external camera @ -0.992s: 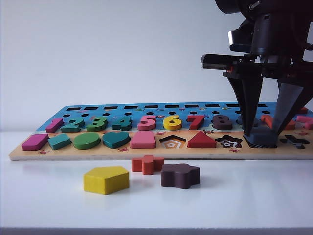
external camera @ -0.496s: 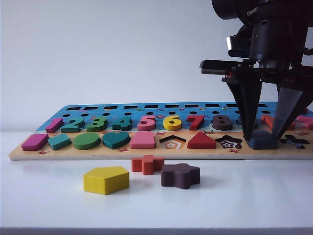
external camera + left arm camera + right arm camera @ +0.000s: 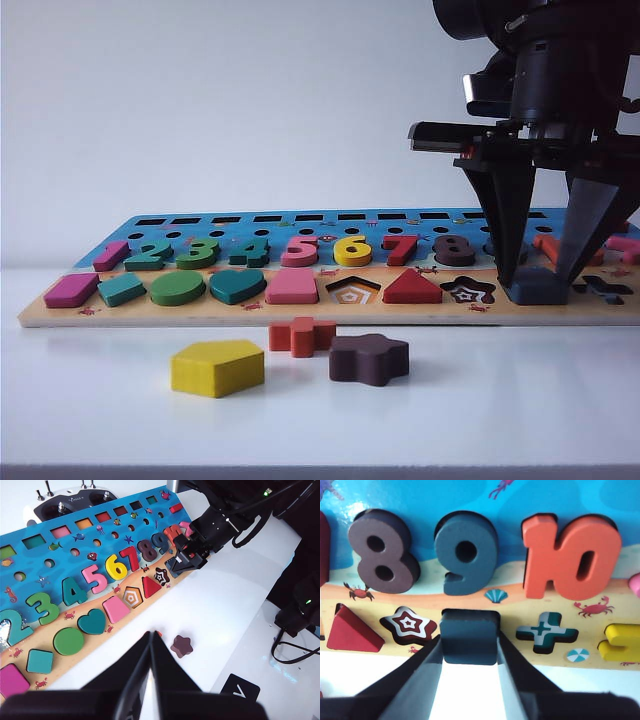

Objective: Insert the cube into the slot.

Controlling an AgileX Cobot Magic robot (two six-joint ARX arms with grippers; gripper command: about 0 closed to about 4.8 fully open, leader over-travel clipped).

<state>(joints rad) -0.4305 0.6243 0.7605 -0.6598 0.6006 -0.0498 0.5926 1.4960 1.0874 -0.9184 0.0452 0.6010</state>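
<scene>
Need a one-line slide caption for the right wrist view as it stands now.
Right tool grips the navy cube seated in the board's square slot, between the star cut-out and the plus cut-out.

White table [image 3: 520,420], puzzle board [image 3: 200,312], yellow pentagon [image 3: 217,367], brown star [image 3: 369,359]

- 1 puzzle board [image 3: 330,312] on the worktop [image 3: 500,420].
- 3 loose blocks at 6 o'clock of the board: 1 yellow pentagon [image 3: 217,367], 1 red cross [image 3: 301,335], 1 brown star [image 3: 369,359].
- 1 navy cube [image 3: 469,636].
- 5 shape pieces seated in the front row from the left end, then 1 red triangle [image 3: 412,287].
- 2 tools: right tool [image 3: 469,652], left tool [image 3: 150,645].
</scene>
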